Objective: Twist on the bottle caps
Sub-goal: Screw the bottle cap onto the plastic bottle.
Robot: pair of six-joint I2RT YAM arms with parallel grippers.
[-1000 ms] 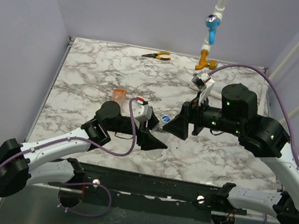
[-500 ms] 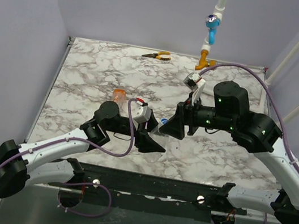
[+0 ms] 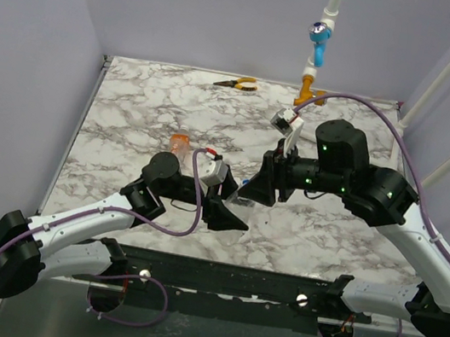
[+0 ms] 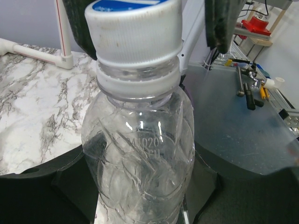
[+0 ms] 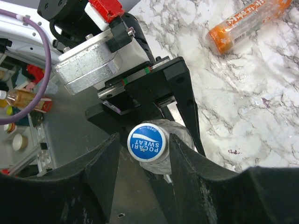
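The left gripper [image 3: 231, 211] is clenching a clear bottle [image 4: 140, 154] around its body and holding it upright near the 6 o'clock edge of the marble table [image 3: 148, 112]. The left wrist view is showing this best: the crinkled clear body is sitting between the dark jaw bases, and a ribbed white cap with a blue top, the blue-topped cap [image 4: 135, 28], is sitting on the neck.

The right gripper [image 3: 252, 190] is reaching in from 3 o'clock. Its fingers [image 4: 219, 23] are flanking the cap on both sides. From its own wrist camera the blue printed disc is lying right between the two dark fingers, with a gap still showing beside the left-hand one. The left wrist view is showing a gap on one side, so I cannot tell whether the grip on the cap is actually made.

Only the right wrist and overhead views are showing the orange bottle [image 5: 245, 21], which is lying on its side on the marble at about 10 o'clock from the left gripper, apart from both arms. The overhead view alone is showing the pliers [image 3: 237, 84] at the table's 12 o'clock edge.
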